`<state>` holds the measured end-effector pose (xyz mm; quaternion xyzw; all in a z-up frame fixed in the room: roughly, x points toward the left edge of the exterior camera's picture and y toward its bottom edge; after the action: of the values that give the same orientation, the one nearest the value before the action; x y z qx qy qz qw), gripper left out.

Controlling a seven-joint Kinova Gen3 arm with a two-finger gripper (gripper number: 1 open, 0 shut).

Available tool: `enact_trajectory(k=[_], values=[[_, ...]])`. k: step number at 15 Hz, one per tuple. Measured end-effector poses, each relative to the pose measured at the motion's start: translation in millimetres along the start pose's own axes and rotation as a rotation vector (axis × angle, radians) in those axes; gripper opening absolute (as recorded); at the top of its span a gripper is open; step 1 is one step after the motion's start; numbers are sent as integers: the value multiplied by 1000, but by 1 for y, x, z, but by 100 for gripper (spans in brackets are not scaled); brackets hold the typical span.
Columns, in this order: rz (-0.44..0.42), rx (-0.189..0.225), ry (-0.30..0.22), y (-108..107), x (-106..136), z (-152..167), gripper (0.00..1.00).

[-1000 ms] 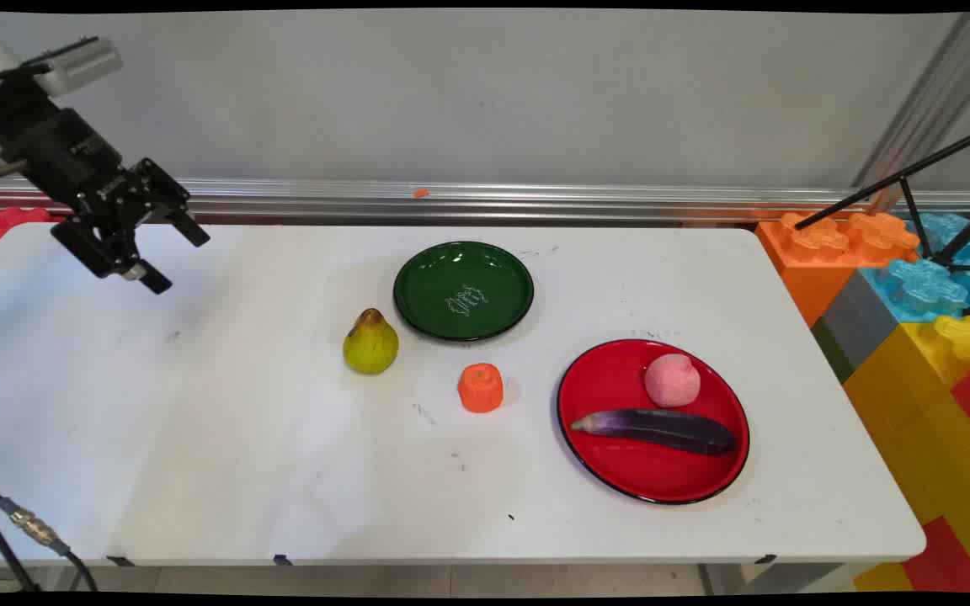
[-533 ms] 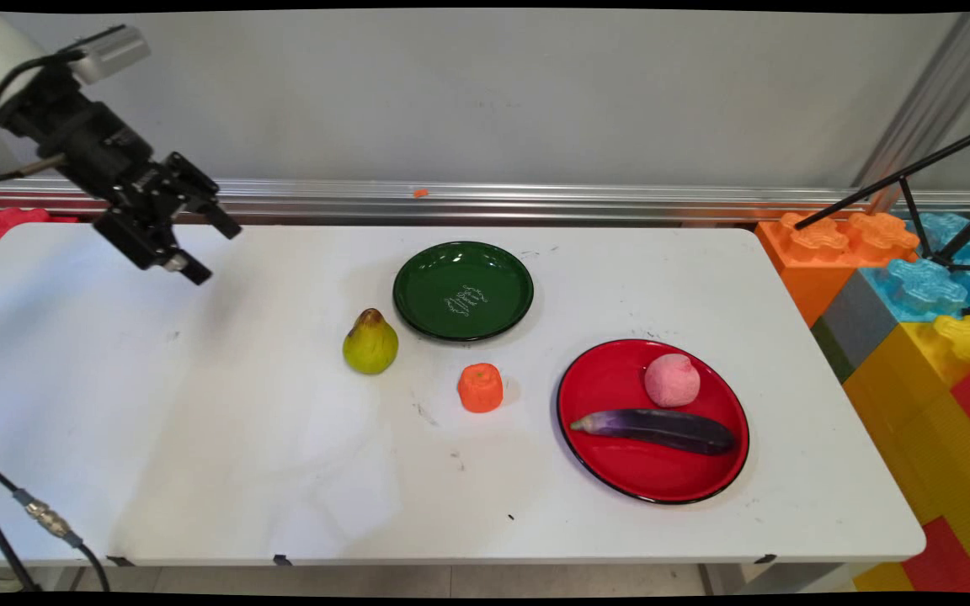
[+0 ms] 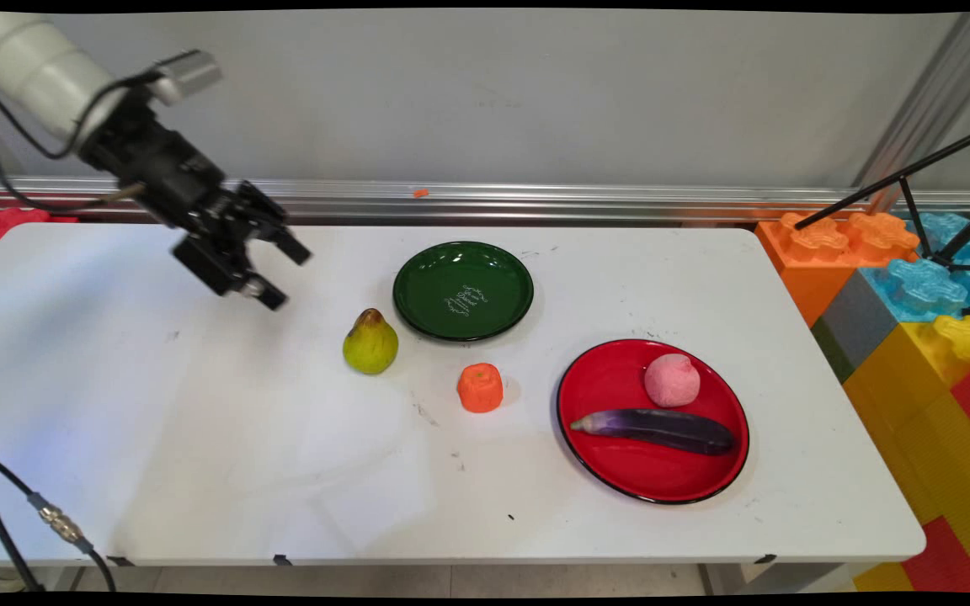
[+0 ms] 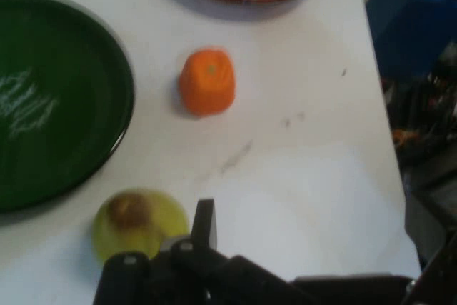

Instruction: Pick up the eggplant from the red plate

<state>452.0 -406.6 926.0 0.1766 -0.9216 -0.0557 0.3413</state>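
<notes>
A white robot arm reaches in from the upper left over a white table (image 3: 199, 438). Its black two-finger gripper (image 3: 285, 276) hangs in the air with its fingers spread apart, holding nothing. The nearest thing is a yellow-green plastic pear with a brown top (image 3: 370, 342), which stands upright near the table's middle, to the right of the gripper and lower in the picture, and clearly apart from it. Just beside the pear, toward the wall, lies an empty dark green round plate with white lettering (image 3: 426, 290). A small orange ridged toy fruit (image 3: 480, 387) sits to the pear's right. Farther right, a red round plate with a black rim (image 3: 620, 480) holds a pink round toy fruit (image 3: 672, 380) and a long purple toy eggplant (image 3: 653, 429). As a judgement only, closing well on the pear would call for bringing the spread fingers to either side of its wide lower body, since its narrow top gives less hold and the green plate stands close behind it. The main view shows the gripper's height above the table and its gap from the pear. The hand view looks down on the pear's brown top beside one finger, with only the eggplant's pale tip showing and the pink fruit out of sight.
</notes>
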Motion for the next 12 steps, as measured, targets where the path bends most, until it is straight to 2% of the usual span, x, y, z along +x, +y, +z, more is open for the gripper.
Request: enact_trajectory(k=[6, 12], values=[[14, -38, 73, 0, 30, 64, 100], [40, -72, 137, -1, 67, 145, 100]])
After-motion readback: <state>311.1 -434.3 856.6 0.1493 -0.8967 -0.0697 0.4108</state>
